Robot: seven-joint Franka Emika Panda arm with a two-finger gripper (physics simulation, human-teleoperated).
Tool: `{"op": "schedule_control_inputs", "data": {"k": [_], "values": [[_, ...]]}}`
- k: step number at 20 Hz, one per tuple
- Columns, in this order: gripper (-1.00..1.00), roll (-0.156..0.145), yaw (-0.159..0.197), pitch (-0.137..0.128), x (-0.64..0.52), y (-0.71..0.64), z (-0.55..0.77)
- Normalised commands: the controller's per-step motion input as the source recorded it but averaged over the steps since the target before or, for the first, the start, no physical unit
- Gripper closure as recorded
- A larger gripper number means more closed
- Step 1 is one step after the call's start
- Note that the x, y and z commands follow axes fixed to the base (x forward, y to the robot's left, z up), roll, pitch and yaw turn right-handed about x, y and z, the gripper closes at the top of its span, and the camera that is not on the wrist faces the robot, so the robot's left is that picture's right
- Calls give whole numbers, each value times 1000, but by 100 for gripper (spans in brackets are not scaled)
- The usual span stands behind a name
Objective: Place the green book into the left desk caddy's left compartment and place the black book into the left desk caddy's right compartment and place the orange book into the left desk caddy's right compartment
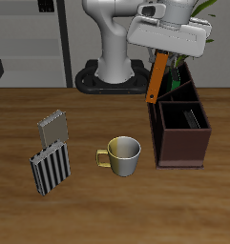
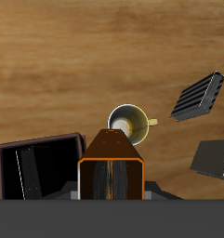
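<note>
My gripper (image 1: 163,55) is shut on the top end of the orange book (image 1: 158,78), which hangs tilted in the air. The book's lower end is above the mug-side wall of the left desk caddy (image 1: 180,157), a dark maroon box. In the caddy's right compartment (image 1: 178,129) the black book (image 1: 194,119) stands against the far wall. A sliver of green, which may be the green book (image 1: 174,80), shows in the taller back section behind the orange book. In the wrist view the orange book (image 2: 112,167) fills the middle, with the caddy (image 2: 41,149) and the black book (image 2: 26,173) beside it.
A pale yellow-green mug (image 1: 122,154) (image 2: 129,121) stands on the table beside the caddy. A striped book and a plain grey book lie farther from the caddy, beyond the mug; the wrist view also shows these books (image 2: 197,96) (image 2: 211,158). The robot's base (image 1: 115,67) stands behind.
</note>
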Motion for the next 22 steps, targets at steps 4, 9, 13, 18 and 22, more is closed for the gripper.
{"op": "schedule_control_inputs", "data": {"k": [4,9,13,18,22], "values": [[100,19,84,-4,-14,324,-34],[100,-17,-32,31,21,135,-33],[100,3,9,8,-34,238,-38],[100,26,3,11,7,327,-6],[100,18,22,14,61,308,-129]]}}
